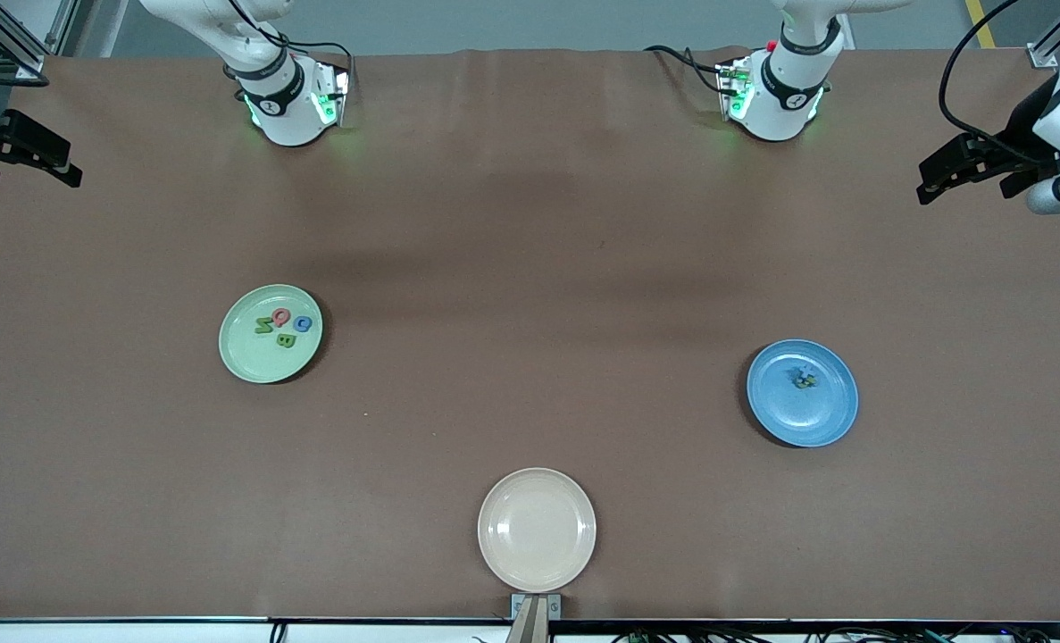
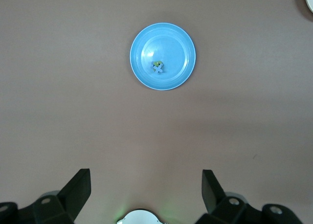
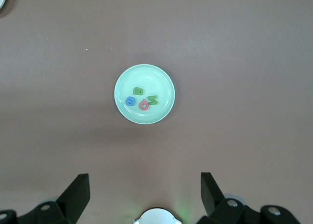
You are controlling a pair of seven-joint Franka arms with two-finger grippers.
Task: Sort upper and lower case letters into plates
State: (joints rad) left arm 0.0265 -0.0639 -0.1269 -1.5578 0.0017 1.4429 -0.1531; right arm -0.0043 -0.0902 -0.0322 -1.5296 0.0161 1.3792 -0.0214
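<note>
You are looking down on a wide brown table with three round plates on it and both arms pulled back, waiting.

The pale green shallow plate lies toward the right arm's end of the table. In it sit four small flat letters close together: a green Z-shaped letter, a red round letter, a blue round letter and a green B-shaped letter. In the right wrist view the same plate shows the four letters near its middle.

The blue shallow plate lies toward the left arm's end of the table, slightly nearer the front camera than the green one. Near its middle is a tight cluster of tiny letters; a pale blue cross-shaped one and a bit of yellow-green can be made out in the left wrist view, but you cannot count them or read them.

A cream-beige round plate lies nearest the front camera, between the other two, with nothing in it.

Your left gripper hangs high over bare table by the left arm's edge, its fingers spread wide and released, holding nothing. Your right gripper hangs likewise over bare table at the right arm's edge, fingers spread apart and empty.
</note>
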